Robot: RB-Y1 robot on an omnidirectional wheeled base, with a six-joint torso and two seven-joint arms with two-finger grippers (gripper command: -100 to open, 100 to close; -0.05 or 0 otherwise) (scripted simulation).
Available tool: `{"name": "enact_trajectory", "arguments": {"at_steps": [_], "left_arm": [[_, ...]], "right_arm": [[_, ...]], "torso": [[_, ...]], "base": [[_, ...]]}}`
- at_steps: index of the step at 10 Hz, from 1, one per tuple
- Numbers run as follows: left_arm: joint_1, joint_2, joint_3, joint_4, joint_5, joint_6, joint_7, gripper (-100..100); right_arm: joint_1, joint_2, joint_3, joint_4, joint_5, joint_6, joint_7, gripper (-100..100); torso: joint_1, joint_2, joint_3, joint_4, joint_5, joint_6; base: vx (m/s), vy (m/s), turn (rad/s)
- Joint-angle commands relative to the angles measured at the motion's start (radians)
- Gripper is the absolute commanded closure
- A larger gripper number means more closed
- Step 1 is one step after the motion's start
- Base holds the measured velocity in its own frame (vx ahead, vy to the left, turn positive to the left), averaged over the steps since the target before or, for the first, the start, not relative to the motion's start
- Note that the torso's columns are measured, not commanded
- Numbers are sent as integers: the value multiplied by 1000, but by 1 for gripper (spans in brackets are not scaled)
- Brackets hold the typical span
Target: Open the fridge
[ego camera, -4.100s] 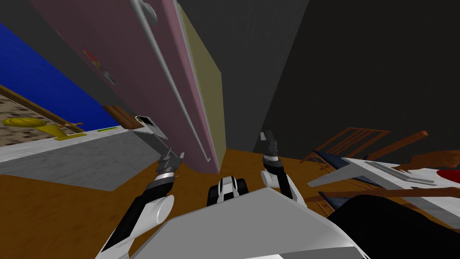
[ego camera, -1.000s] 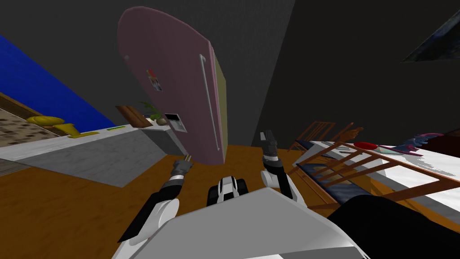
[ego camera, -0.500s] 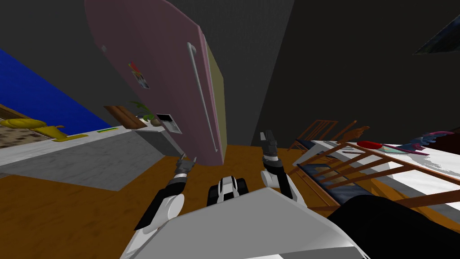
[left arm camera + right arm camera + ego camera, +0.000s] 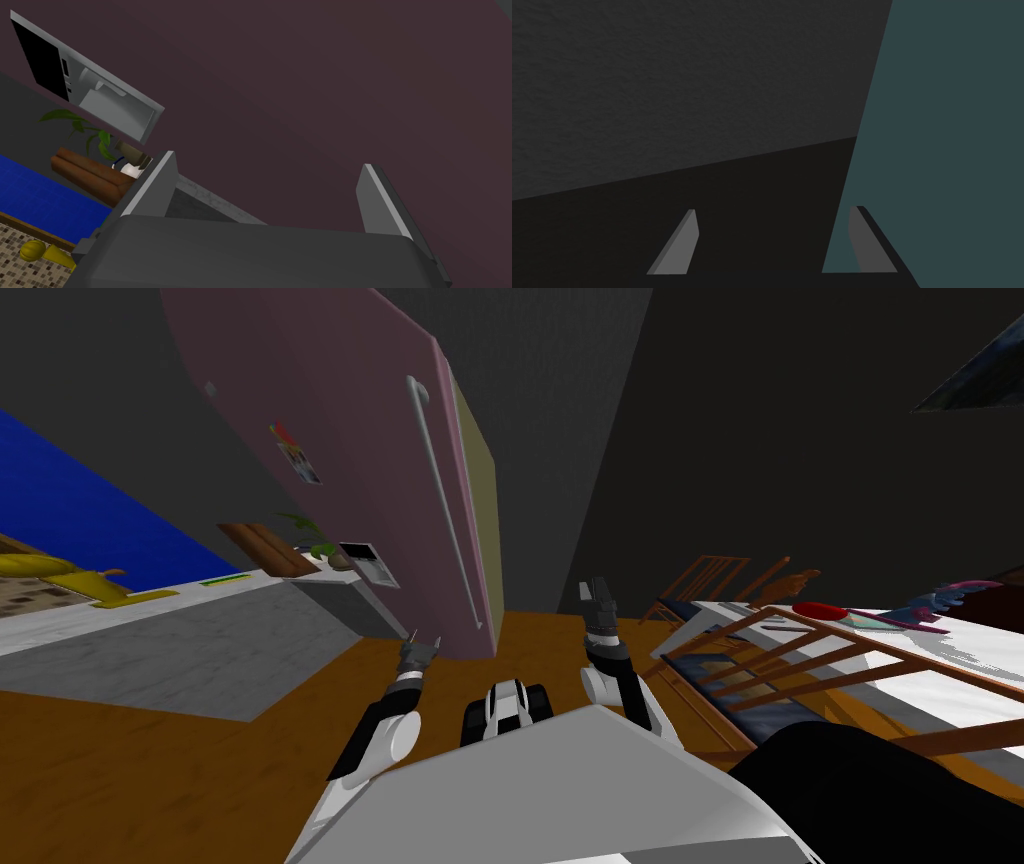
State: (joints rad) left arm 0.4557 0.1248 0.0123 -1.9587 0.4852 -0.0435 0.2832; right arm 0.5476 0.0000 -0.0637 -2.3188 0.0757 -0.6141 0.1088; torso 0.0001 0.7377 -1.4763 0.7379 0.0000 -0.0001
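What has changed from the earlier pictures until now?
I backed away from the fridge, then in the last second rolled nearer again, so its pink door looms larger. My left arm drew inward toward my middle; the left gripper is open, facing the door, holding nothing. Unchanged: the door stays shut, its grey handle untouched, the right gripper raised and open.

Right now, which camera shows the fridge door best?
The head view: most of the pink fridge door with its grey handle. The left wrist view gives a close patch of its face beside the dispenser panel; the right wrist view faces away.
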Motion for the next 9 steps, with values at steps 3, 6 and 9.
{"name": "enact_trajectory", "arguments": {"at_steps": [3,6,9], "left_arm": [[-43,-5,-10,88,-18,-48,-6,-100],[-69,1,-15,139,-29,-75,-9,-100],[-94,8,-20,190,-39,-101,-13,-100]], "right_arm": [[0,0,0,0,0,0,0,0],[0,0,0,0,0,0,0,0],[0,0,0,0,0,0,0,0]], "torso": [[0,1,0,0,0,0],[0,1,0,0,0,0],[0,0,0,0,0,0]], "base": [[37,-30,-15],[30,-26,-14],[35,-26,-15]]}}
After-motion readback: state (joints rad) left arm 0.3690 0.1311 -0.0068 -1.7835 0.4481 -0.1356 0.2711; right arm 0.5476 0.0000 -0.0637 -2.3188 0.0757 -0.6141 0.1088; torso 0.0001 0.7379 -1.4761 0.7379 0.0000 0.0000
